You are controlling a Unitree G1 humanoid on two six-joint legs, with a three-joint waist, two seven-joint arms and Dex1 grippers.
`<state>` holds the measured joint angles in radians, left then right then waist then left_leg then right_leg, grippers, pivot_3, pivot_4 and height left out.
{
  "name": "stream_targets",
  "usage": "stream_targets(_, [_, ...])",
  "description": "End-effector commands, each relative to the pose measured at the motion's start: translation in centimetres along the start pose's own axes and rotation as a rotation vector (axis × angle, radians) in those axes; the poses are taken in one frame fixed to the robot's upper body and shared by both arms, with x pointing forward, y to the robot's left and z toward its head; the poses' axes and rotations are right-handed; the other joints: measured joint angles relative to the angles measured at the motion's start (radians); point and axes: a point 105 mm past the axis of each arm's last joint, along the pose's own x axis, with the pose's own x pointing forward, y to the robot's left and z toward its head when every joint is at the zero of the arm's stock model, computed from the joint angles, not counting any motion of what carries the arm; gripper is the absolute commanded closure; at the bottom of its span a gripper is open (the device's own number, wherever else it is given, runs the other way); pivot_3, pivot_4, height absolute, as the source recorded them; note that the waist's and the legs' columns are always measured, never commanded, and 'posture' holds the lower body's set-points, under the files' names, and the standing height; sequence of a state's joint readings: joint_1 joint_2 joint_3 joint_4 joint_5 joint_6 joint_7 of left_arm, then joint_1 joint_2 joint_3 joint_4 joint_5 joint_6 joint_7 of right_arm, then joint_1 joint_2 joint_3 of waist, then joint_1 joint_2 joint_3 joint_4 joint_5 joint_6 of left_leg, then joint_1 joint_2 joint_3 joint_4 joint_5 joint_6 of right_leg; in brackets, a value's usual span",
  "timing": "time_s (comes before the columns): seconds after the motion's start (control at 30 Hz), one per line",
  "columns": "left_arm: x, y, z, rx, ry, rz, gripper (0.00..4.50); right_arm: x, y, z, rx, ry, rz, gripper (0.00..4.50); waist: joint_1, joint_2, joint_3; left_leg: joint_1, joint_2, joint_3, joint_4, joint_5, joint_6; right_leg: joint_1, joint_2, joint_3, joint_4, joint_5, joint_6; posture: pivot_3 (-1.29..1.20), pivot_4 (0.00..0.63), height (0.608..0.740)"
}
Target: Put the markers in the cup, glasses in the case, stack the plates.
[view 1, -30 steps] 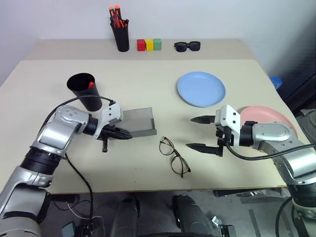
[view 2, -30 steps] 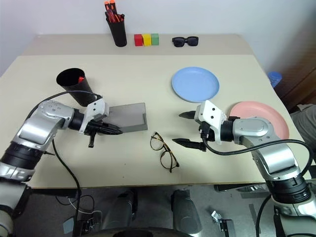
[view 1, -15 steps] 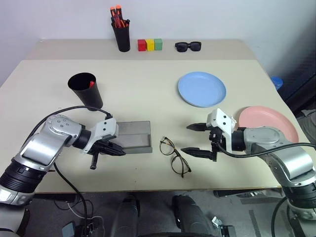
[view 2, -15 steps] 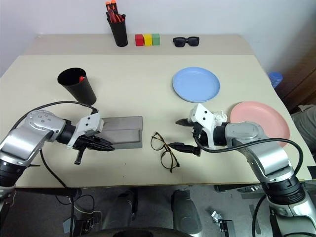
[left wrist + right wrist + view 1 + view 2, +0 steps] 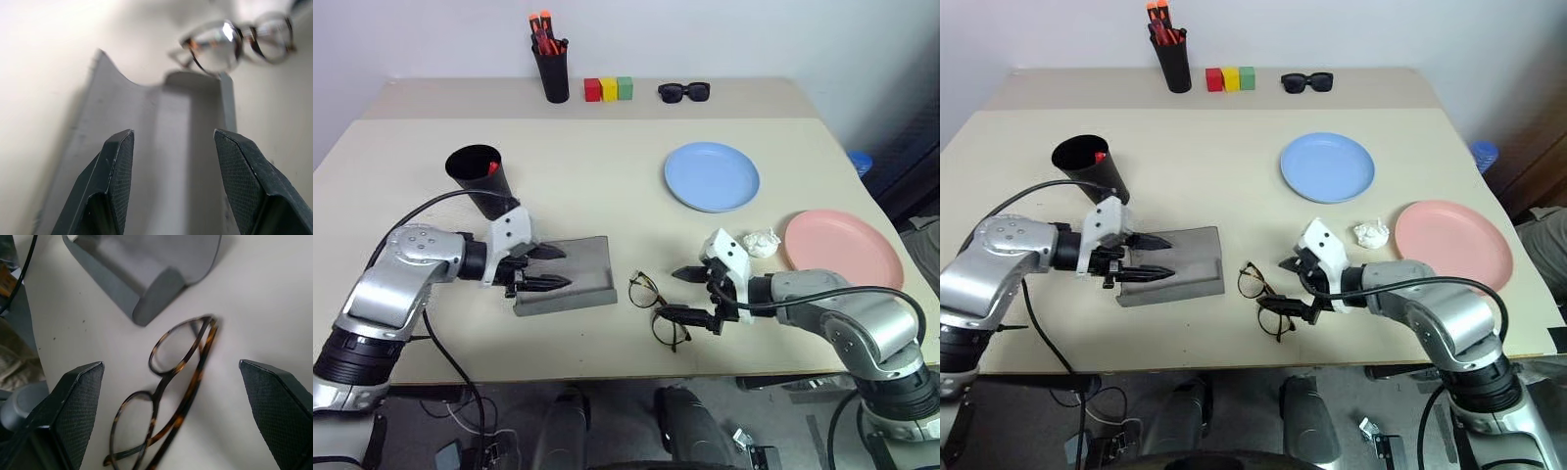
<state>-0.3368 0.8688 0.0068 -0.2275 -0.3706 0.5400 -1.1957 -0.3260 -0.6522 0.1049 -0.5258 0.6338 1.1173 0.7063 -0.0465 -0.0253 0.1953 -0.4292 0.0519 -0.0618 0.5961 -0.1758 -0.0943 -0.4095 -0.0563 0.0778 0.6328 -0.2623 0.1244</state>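
Note:
The gray case (image 5: 589, 266) lies with its hollow side up at the front left of the table. My left gripper (image 5: 560, 269) hovers open over its near end, and the left wrist view looks into the case (image 5: 161, 112) between the fingers (image 5: 115, 186). The tortoiseshell-framed glasses (image 5: 656, 308) lie folded just right of the case. My right gripper (image 5: 669, 295) is open wide, its fingertips either side of the glasses (image 5: 176, 357). The black cup (image 5: 480, 181) stands behind the left arm with a red marker (image 5: 493, 167) in it. The blue plate (image 5: 712, 176) and the pink plate (image 5: 845, 249) lie apart on the right.
A crumpled white scrap (image 5: 763, 242) lies between the pink plate and my right gripper. Along the far edge stand a black pen holder (image 5: 551, 69) with orange-capped markers, three coloured blocks (image 5: 609, 89) and black sunglasses (image 5: 683, 92).
My left gripper has opened and risen a little over the case, which has turned slightly. My right gripper has moved left and down until it straddles the glasses.

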Motion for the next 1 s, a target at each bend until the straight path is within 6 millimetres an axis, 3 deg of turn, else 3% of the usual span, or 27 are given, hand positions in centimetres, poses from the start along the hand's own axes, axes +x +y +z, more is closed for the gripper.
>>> stream_targets(0.03, [-1.6,-1.0,0.5,0.03,-0.062,0.063,1.87,0.5,1.0,0.2,0.002,0.005,0.0,0.0,-0.001,0.0,0.0,0.0,0.0,0.0,0.0,0.0,0.0,0.0,0.0,0.0,0.0,0.0,0.0,0.0,0.15,0.74])
stream_targets(0.2, [-2.3,-2.7,-0.2,-0.02,-0.078,0.088,1.87,0.8,0.4,-0.2,0.068,0.018,-0.035,0.0,0.011,-0.001,-0.001,0.001,0.0,0.0,0.002,0.0,0.0,0.001,0.0,0.0,0.001,0.0,-0.001,0.0,0.15,0.74])
stream_targets(0.27, [-2.4,-3.2,-0.4,-0.038,-0.076,0.095,1.84,1.0,0.3,-0.3,0.081,0.024,-0.033,0.51,0.011,-0.001,-0.001,0.001,0.0,0.001,0.003,0.0,0.0,0.002,-0.001,0.0,-0.001,0.001,-0.002,0.0,0.15,0.74])
stream_targets(0.33, [-2.5,-3.5,-0.8,-0.052,-0.065,0.103,1.84,1.1,0.3,-0.4,0.097,0.03,-0.031,1.22,0.007,-0.001,-0.001,0.001,0.0,0.002,0.003,0.0,0.0,0.002,-0.001,0.0,-0.002,0.001,-0.003,0.0,0.15,0.74])
stream_targets(0.53, [-2.2,-4.0,-1.1,-0.075,-0.076,0.116,1.84,1.2,0.0,-0.6,0.119,0.039,-0.042,4.43,0.005,-0.001,-0.001,0.001,0.0,0.002,0.001,0.0,0.0,0.0,-0.001,0.0,-0.002,0.001,-0.003,0.0,0.15,0.74])
stream_targets(0.8, [-2.9,-3.3,-1.1,-0.104,-0.113,0.198,1.84,0.0,-0.1,1.0,0.018,0.021,-0.047,4.48,0.004,-0.001,-0.001,0.001,0.0,0.002,0.002,0.0,0.0,0.001,-0.001,0.0,-0.002,0.001,-0.003,0.0,0.15,0.74])
stream_targets(1.0, [-6.0,-2.6,-3.1,-0.156,-0.107,0.359,1.84,-1.2,1.8,5.9,-0.269,-0.051,0.058,4.48,-0.004,0.0,0.0,0.001,0.001,0.003,0.0,-0.001,0.001,-0.001,-0.001,0.001,-0.002,0.001,-0.003,0.0,0.15,0.74])
